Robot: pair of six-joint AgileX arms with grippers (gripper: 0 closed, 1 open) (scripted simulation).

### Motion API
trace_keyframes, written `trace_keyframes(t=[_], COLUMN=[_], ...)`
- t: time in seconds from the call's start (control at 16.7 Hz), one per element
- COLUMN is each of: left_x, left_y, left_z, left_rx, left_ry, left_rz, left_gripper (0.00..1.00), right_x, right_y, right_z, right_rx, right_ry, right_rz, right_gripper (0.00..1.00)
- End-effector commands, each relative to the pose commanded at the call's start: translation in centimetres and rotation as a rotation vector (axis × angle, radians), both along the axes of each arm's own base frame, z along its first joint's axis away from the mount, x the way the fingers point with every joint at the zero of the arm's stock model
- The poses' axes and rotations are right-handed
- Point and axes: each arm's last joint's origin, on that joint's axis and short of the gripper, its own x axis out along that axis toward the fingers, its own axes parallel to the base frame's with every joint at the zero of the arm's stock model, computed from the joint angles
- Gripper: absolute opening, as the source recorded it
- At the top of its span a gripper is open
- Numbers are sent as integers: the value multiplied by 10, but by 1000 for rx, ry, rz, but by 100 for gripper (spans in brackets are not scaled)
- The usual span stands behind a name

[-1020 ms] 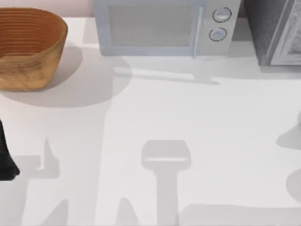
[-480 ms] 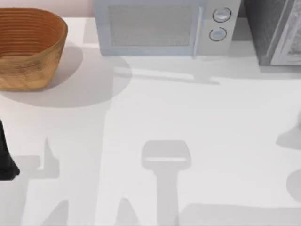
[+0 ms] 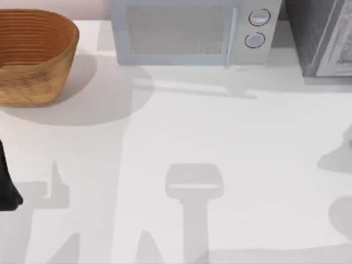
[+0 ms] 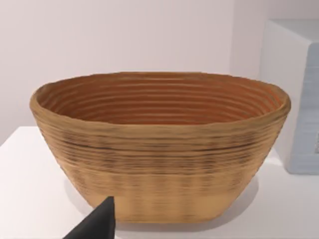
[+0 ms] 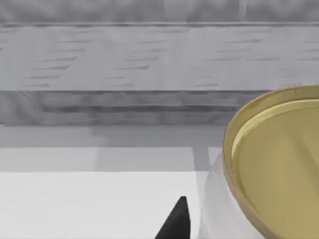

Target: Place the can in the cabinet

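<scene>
The can (image 5: 279, 169), white-walled with a gold lid, sits close up in the right wrist view. My right gripper (image 5: 219, 226) is shut on it, with one dark fingertip (image 5: 175, 223) against its wall; the other is hidden behind the can. Beyond the can stands the grey cabinet (image 5: 149, 74), also seen at the top view's back right corner as the cabinet (image 3: 319, 38). My left arm (image 3: 4, 184) is parked at the table's left edge, its gripper (image 4: 99, 224) facing the basket.
A woven basket (image 3: 33, 55) stands at the back left; its wall (image 4: 159, 164) is near in the left wrist view. A white microwave (image 3: 192, 30) stands at the back middle. Arm shadows lie across the white table (image 3: 220, 126).
The shadows at the top view's right edge have shifted a little to the left. The left arm, basket and microwave have not moved.
</scene>
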Motion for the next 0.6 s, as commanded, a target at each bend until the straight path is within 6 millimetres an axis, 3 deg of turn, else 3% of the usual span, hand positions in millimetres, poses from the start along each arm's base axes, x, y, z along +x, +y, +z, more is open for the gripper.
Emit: trace_keyframes(t=[0.3, 0.6], left_x=[0, 0], left_y=[0, 0], left_z=[0, 0], left_rx=[0, 0], left_ry=[0, 0], left_rz=[0, 0], left_gripper=[100, 100], right_x=[9, 2], right_y=[-2, 0], right_z=[50, 109], right_rx=[1, 8], right_ry=[9, 25], right_rz=[1, 2], right_gripper=[0, 0])
